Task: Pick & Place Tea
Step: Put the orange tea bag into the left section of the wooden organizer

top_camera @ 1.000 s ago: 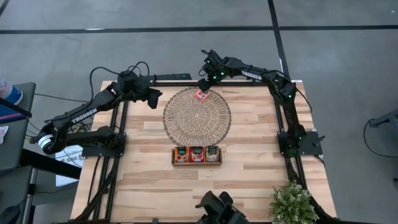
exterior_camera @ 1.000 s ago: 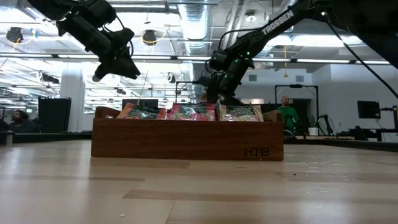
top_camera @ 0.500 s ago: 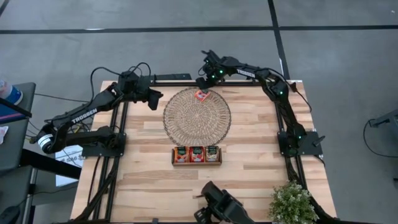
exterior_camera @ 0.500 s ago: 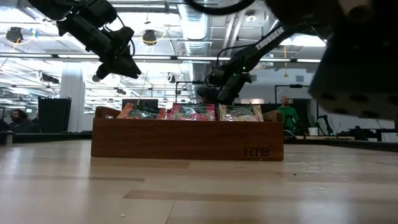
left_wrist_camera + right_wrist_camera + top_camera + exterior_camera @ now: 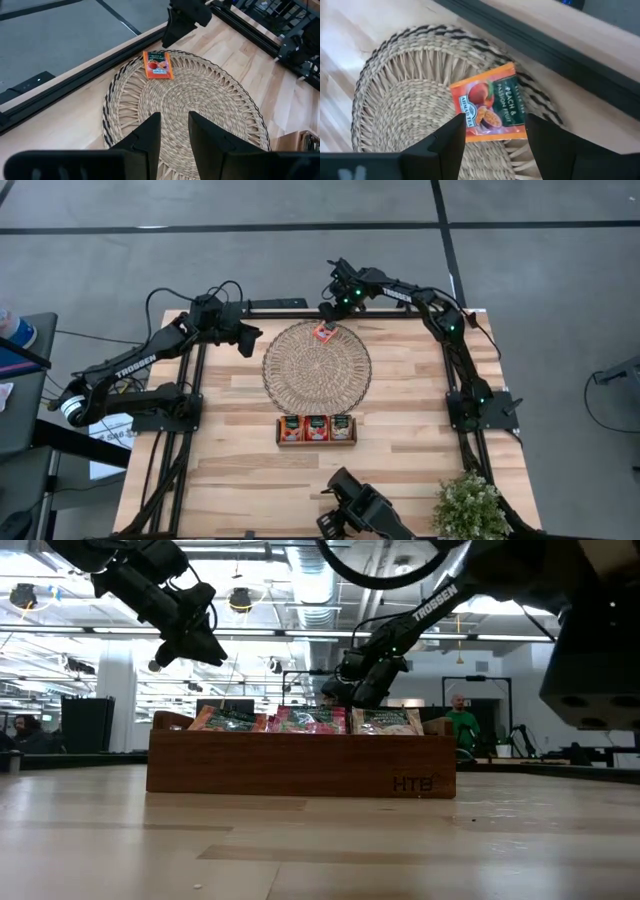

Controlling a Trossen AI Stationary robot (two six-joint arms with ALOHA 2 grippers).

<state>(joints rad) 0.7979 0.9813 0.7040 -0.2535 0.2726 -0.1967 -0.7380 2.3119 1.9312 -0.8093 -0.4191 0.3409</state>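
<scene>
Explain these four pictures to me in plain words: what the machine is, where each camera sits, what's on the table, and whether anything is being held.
This is a robot with two dark arms mounted at a wooden table, each ending in a two-finger gripper. One picture looks straight down from above, one looks level across the tabletop, and two come from cameras on the arms' wrists.

On the table lie a round woven mat, a small wooden tray with tea sachets standing in it, and a potted plant at one corner. One orange tea sachet lies flat near the mat's far edge.

The right gripper hangs just above that sachet, fingers open on either side of it, holding nothing. The left gripper waits beside the mat, fingers slightly apart and empty.
</scene>
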